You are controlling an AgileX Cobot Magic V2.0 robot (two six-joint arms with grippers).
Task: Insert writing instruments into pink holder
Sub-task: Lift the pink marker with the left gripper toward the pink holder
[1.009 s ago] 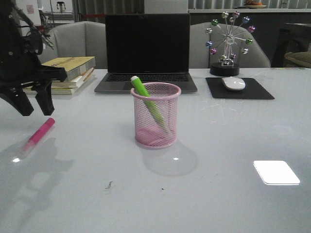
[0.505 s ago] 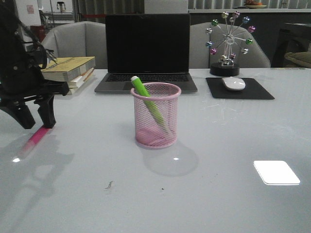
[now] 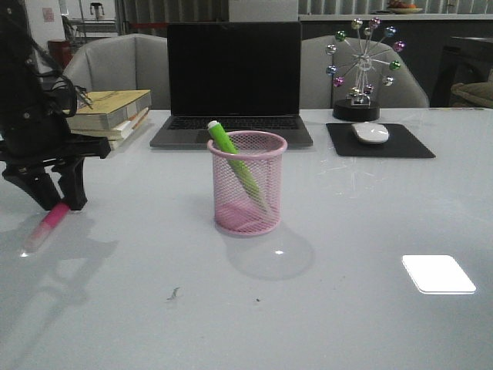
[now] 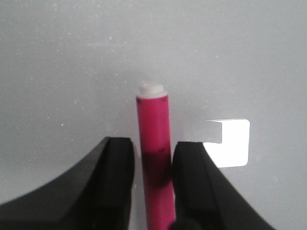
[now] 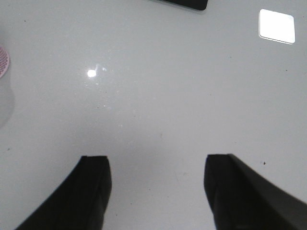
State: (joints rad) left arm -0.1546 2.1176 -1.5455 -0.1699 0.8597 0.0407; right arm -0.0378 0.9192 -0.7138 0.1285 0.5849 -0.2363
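Left wrist view | hot pink marker [image 4: 154, 143], whitish tip | left end effector [image 4: 152, 158] straddling it, apart

1. The right gripper [image 5: 156, 191] hangs over the table [image 5: 158, 100] with its two dark fingers [image 5: 93, 191] set wide apart, and only bare surface shows in the gap.
2. Nothing sits between the jaws; they hold nothing.
3. The table is pale, glossy grey-white, with a few tiny dark specks.
4. A small bright glint [image 5: 91, 73] lies on the surface, well away from the fingers.
5. A larger white rectangular light reflection [image 5: 276, 26] sits near one corner of the view.
6. A dark flat edge [image 5: 184, 4], cut off by the frame, lies close to that reflection; what it is cannot be told.
7. A sliver of pink mesh holder [image 5: 3, 61] shows at the frame's edge, far from the gripper.
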